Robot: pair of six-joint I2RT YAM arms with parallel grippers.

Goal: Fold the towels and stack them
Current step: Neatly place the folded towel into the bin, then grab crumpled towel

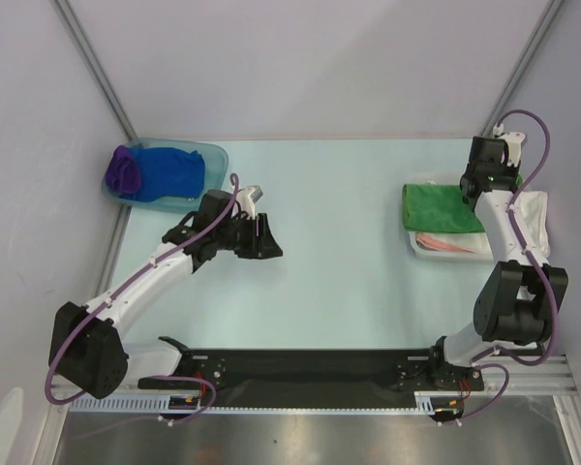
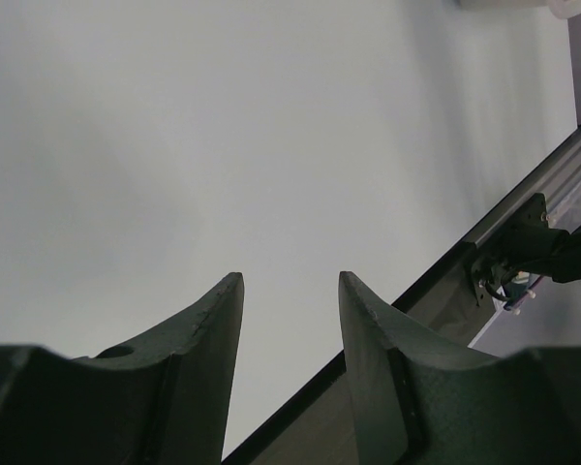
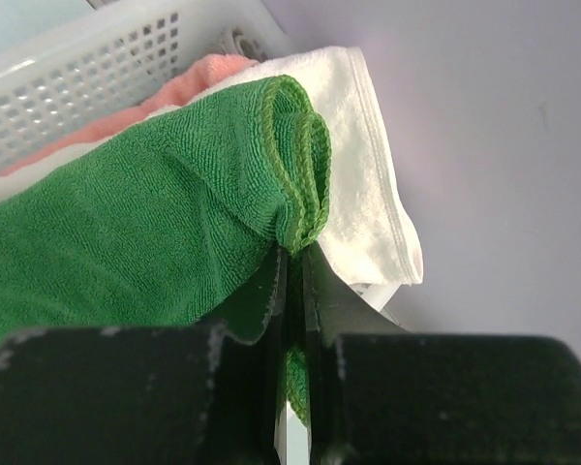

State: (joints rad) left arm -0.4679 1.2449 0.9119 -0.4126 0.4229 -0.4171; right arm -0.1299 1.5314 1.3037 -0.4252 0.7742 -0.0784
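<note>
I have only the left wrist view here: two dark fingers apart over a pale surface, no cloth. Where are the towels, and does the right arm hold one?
Observer: Yes. The right gripper is shut on an edge of the green towel, which lies on top of the pile in the white basket.
Operator: What is under the green one?
Observer: A white towel and a pink towel show beneath it.
Operator: And on my side, is there any cloth?
Observer: A blue tub at the far left of the table holds a blue towel and a purple towel, not far from the left gripper.
</note>
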